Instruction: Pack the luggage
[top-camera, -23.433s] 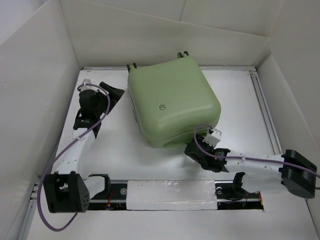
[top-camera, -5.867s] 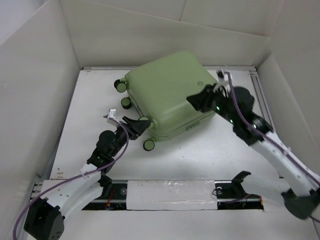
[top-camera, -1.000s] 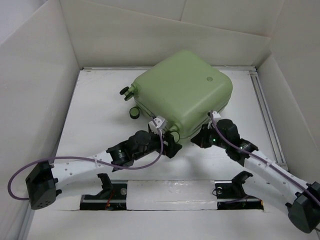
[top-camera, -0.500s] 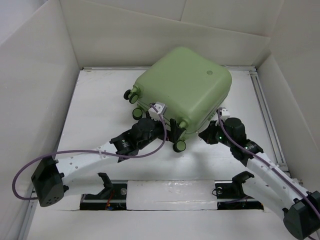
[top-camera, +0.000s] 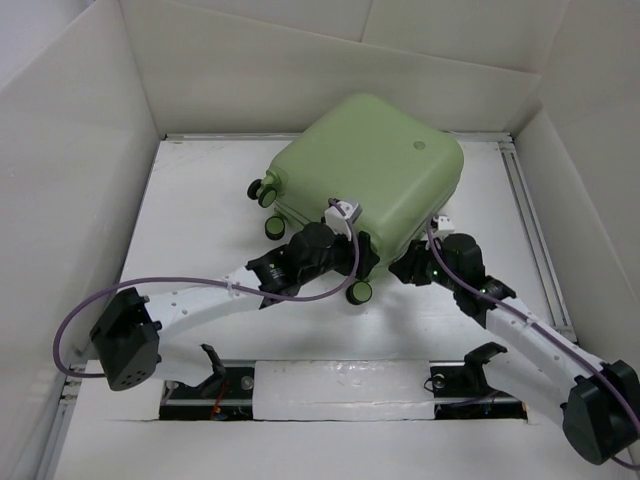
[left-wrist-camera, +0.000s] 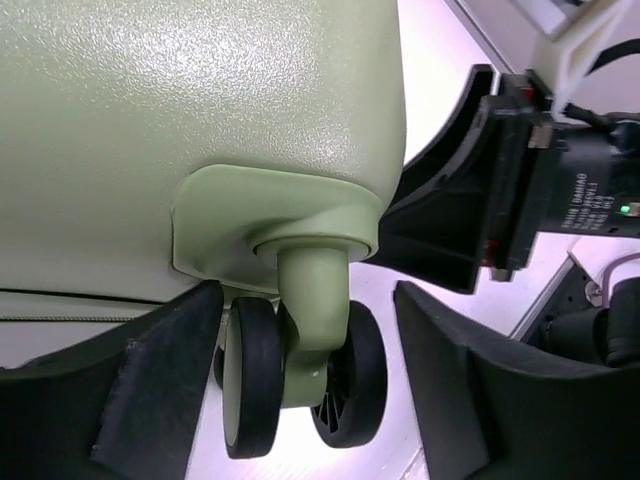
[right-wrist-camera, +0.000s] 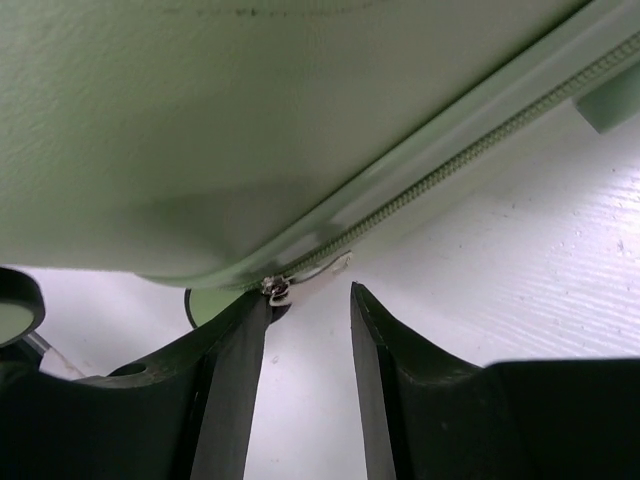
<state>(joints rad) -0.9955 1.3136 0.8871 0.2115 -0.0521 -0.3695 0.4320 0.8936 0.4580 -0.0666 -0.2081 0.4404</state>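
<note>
While the luggage (top-camera: 370, 170) lies closed on the table (top-camera: 200, 200), its near-corner caster (left-wrist-camera: 300, 360) sits between the left gripper's (top-camera: 352, 262) wide-open jaws, with gaps on both sides and nothing clamped. Right gripper (right-wrist-camera: 308, 300) jaws are part-open at the luggage's near-right seam, metal zipper pull (right-wrist-camera: 320, 272) at one fingertip, not held. Shell: pale green pebbled hard plastic, rounded corners. Caster: twin black discs, green stem. Three casters visible from above.

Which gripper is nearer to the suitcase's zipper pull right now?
Right. The right gripper has its open jaws right at the zipper pull, which sits by one fingertip. The left gripper is farther along the luggage, straddling a caster wheel.
</note>
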